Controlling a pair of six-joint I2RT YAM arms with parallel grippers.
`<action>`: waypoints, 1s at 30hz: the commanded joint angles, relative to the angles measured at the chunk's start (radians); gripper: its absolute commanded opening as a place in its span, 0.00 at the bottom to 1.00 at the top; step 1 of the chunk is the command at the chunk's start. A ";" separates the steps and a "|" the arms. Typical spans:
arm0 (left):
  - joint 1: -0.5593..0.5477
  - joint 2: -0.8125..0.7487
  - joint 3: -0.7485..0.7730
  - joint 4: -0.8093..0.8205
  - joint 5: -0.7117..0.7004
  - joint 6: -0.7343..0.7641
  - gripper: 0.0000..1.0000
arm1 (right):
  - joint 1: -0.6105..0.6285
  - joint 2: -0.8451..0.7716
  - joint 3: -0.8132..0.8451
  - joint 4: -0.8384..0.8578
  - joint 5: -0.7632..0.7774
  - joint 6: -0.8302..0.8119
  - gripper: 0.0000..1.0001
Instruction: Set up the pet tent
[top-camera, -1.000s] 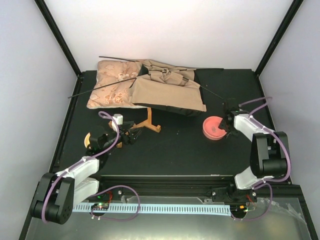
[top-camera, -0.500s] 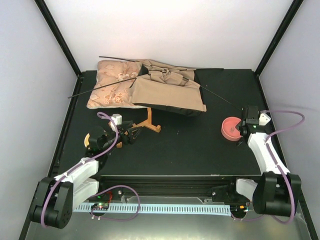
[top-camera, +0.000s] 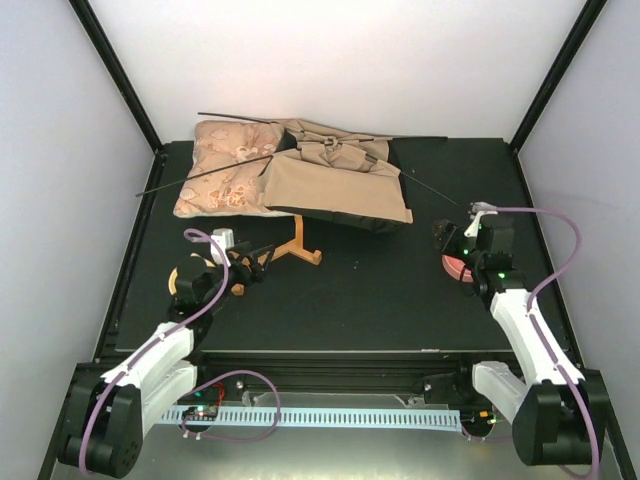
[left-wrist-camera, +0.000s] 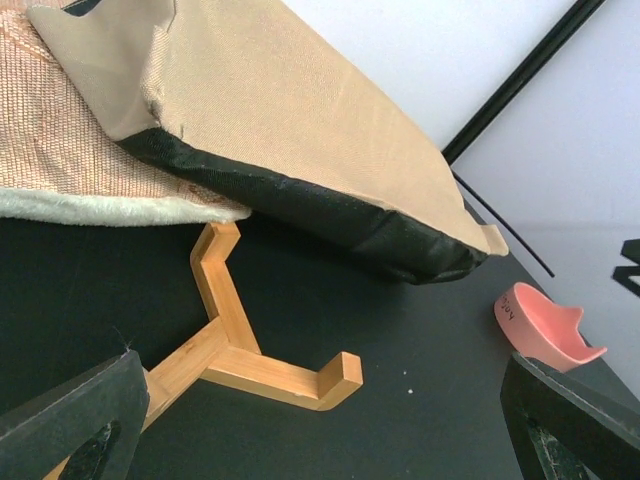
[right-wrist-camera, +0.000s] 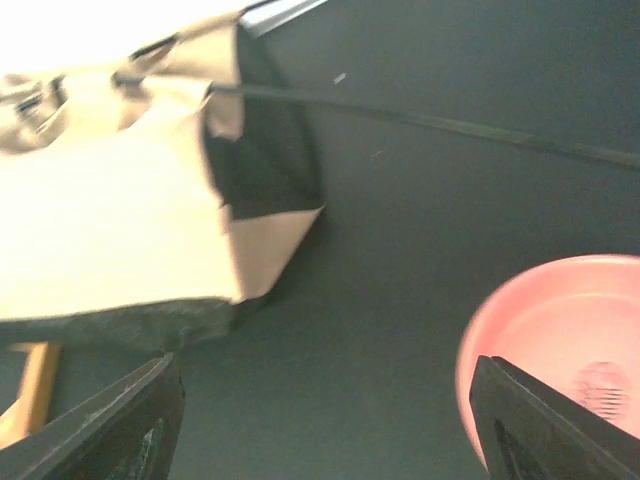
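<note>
From above, the collapsed tan canvas pet tent (top-camera: 335, 190) is lying on the black worktop (top-camera: 380, 290) at upper centre, its long axis running left-right. Left wrist: the left hand (left-wrist-camera: 320, 430) is gaping wide, empty. Right wrist: the right hand (right-wrist-camera: 330, 430) is standing open, holding nothing.

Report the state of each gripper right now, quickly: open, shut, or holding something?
Left gripper: open, holding nothing.
Right gripper: open, holding nothing; pink bowl beside one finger.

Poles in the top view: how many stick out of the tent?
4 ends: two over the cushion at left, two off the tent's right side, one toward the bowl and one along the back edge. More may be hidden.
</note>
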 joint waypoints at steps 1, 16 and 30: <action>-0.004 0.004 -0.005 0.025 0.028 0.010 0.99 | 0.006 0.086 -0.049 0.215 -0.307 -0.012 0.80; -0.022 -0.108 0.032 -0.190 -0.063 0.134 0.99 | 0.079 0.161 -0.212 0.552 -0.329 0.005 0.75; -0.036 -0.247 0.012 -0.335 -0.202 0.163 0.99 | 0.081 0.027 -0.321 0.625 -0.268 0.006 0.75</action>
